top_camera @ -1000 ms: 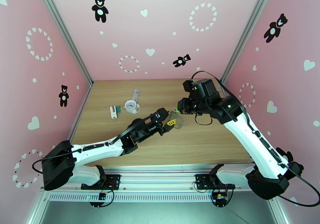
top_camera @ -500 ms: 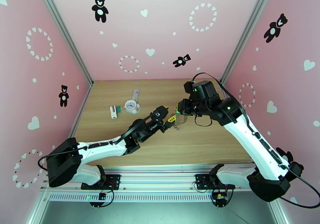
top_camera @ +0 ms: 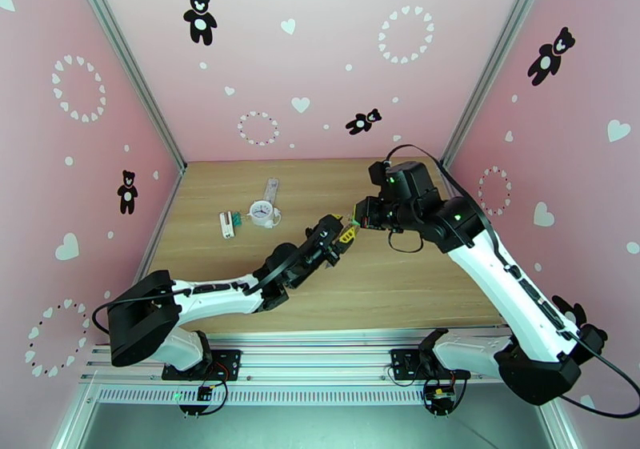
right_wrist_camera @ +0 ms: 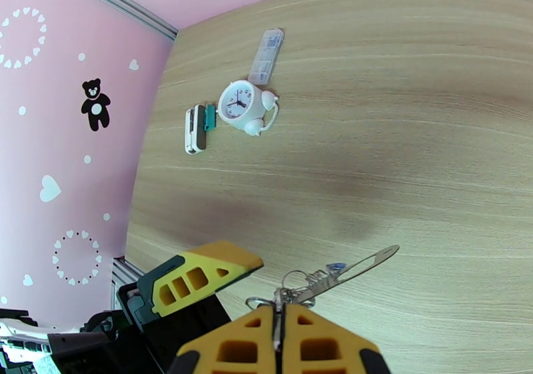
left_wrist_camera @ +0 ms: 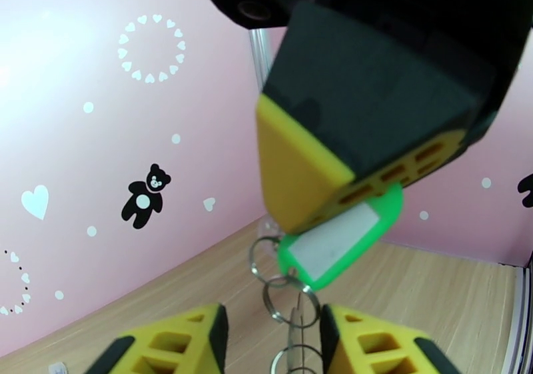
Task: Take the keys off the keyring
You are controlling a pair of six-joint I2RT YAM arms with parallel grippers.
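Note:
My right gripper (top_camera: 358, 220) hangs above the table's middle, shut on the green-headed key (left_wrist_camera: 341, 243), which has a white label. Below it dangle small silvery rings (left_wrist_camera: 284, 295) of the keyring. In the right wrist view the keyring's thin loop (right_wrist_camera: 363, 265) sticks out to the right past the right gripper (right_wrist_camera: 278, 321), with a bit of the blue key (right_wrist_camera: 335, 267) beside it. My left gripper (top_camera: 344, 236) sits just below and left of the right one. Its yellow fingers (left_wrist_camera: 176, 342) are apart, with the ring chain hanging in the gap between them.
A small white clock (top_camera: 262, 212) stands at the table's back left. A white-and-green block (top_camera: 229, 223) lies left of it and a clear strip box (top_camera: 273, 190) behind it. Pink walls and metal posts close in the wooden table (top_camera: 416, 282).
My left arm has reached up and right to the hanging keyring, and its fingers have narrowed around the ring chain. The right gripper has barely moved.

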